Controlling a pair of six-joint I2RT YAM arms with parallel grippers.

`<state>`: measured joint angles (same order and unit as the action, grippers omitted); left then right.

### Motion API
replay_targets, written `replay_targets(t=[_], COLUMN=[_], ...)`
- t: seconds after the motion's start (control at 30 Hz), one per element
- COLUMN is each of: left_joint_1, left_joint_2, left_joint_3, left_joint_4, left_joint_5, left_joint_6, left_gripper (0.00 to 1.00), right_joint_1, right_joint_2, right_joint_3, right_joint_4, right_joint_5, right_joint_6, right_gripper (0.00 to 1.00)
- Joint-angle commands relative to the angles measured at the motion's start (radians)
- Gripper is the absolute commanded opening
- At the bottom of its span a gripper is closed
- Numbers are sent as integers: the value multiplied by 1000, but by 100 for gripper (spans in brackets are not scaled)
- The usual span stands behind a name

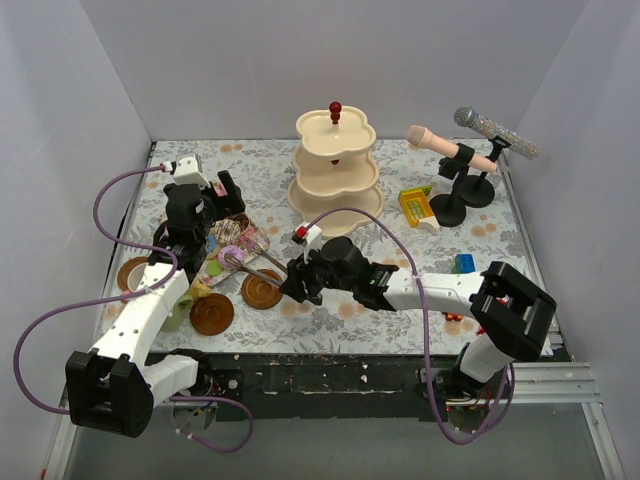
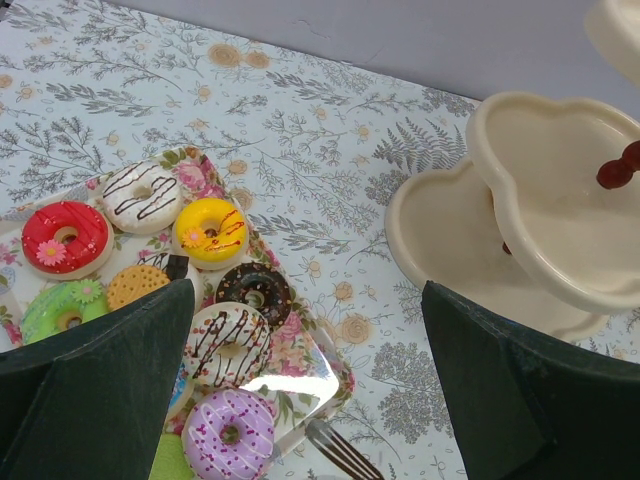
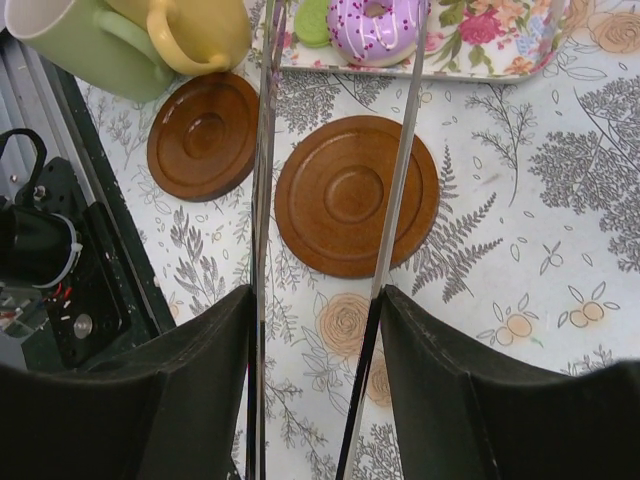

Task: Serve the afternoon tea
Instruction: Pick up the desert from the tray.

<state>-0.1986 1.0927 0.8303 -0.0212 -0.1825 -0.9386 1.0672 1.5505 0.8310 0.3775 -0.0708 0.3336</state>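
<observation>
Right fingers (image 3: 180, 400) clasp metal tongs (image 3: 262, 200) flanking the purple donut (image 3: 375, 25); left fingers (image 2: 90, 390) gape wide above the tray (image 2: 192, 176).

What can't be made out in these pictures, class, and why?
Right wrist view: the top edge cuts off the tips of the metal tongs and the purple donut.
Left wrist view: the left hand covers part of the green donut; the frame cuts the top tier of the stand.
Top view: the left arm partly hides the cups.
</observation>
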Motion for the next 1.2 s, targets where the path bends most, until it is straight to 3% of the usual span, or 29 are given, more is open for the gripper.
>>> replay_targets(t=[0.0, 0.53, 1.17], left_joint_1=[-2, -2, -2], left_joint_2=[-2, -14, -20], left_joint_3=[1, 1, 3], left_joint_4=[15, 14, 14], left_joint_5=[6, 6, 6], left_joint_6=[7, 9, 12], left_gripper=[98, 98, 98], right_joint_1=[5, 5, 5], right_joint_2=[40, 195, 264], right_joint_3=[88, 229, 275], right_joint_4=[60, -28, -69], right_joint_5=[-20, 2, 23], right_joint_6=[13, 8, -2], right_gripper=[61, 63, 63])
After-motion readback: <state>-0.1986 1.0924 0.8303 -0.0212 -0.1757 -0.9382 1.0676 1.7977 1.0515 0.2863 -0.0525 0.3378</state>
